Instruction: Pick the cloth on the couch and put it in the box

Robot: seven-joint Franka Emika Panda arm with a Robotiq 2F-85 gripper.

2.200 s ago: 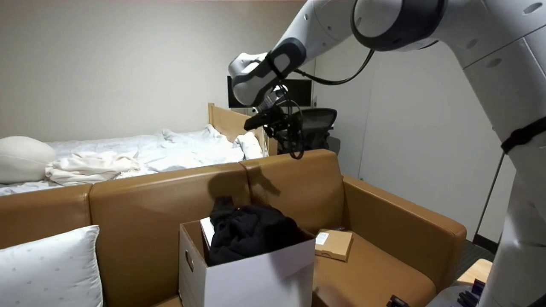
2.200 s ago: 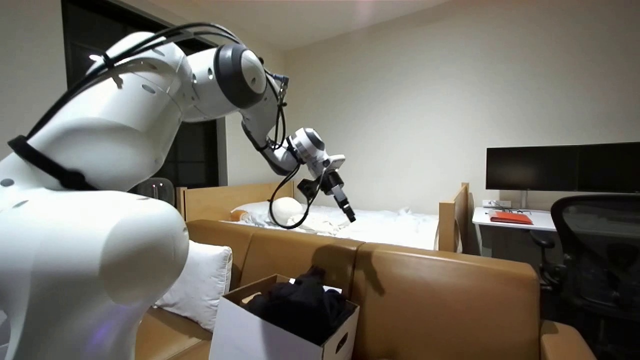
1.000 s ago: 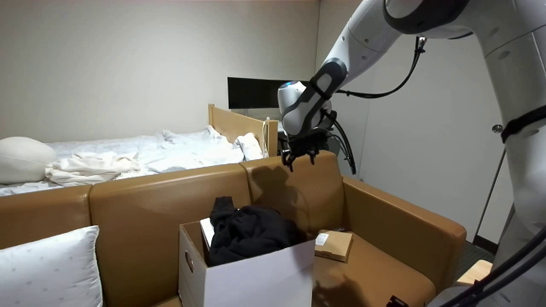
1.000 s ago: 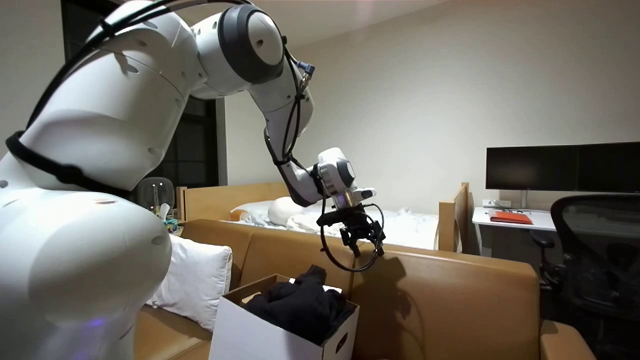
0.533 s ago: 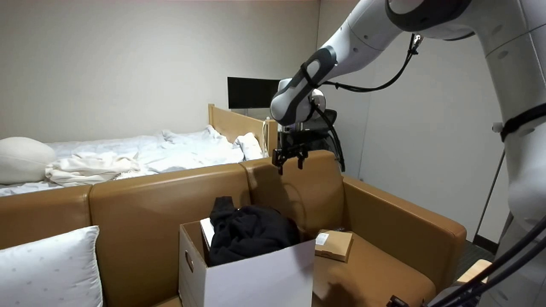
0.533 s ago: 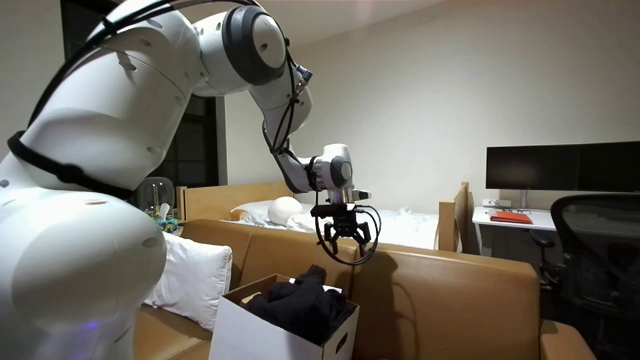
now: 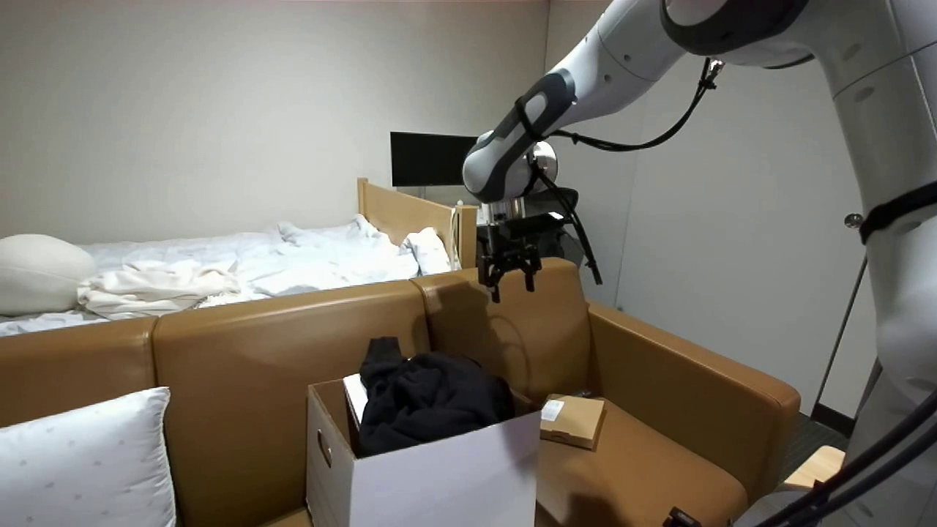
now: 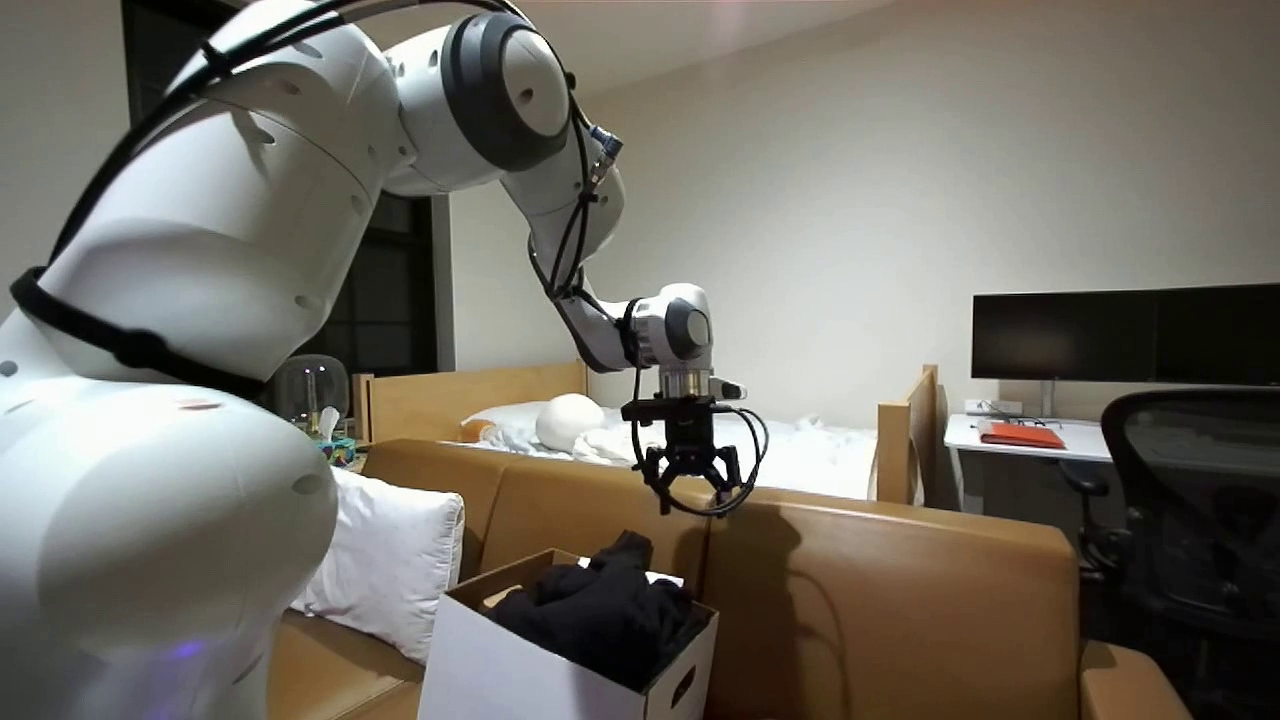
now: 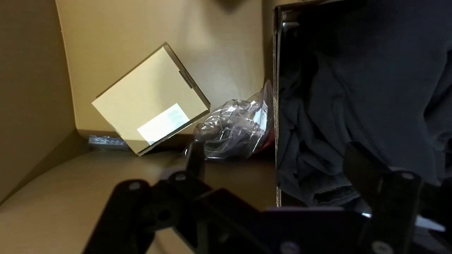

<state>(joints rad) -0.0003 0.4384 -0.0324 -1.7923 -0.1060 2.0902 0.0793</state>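
Note:
The black cloth [image 7: 439, 402] lies bunched inside the white cardboard box [image 7: 446, 483], heaped above its rim. The cloth [image 8: 610, 610] and the box [image 8: 520, 655] also show in an exterior view. The box stands on the brown couch [image 7: 644, 468]. My gripper [image 7: 512, 291] is open and empty, pointing down in front of the couch back, above and beside the box; it also shows in an exterior view [image 8: 693, 507]. In the wrist view the open fingers [image 9: 273, 148] straddle the view of the box edge [image 9: 277, 106], with the cloth [image 9: 381, 88] under the right finger. Nothing is between them.
A small flat carton [image 9: 152, 98] lies on the couch seat beside the box. A clear plastic bag [image 9: 233, 130] lies between carton and box. A white pillow [image 7: 88, 461] leans on the couch. A bed [image 7: 256, 256] stands behind the couch back.
Since about two seconds ago my gripper has come down and turned from tilted to pointing straight down beside the box. In the last half second it shifted only slightly. Cloth and box have not moved.

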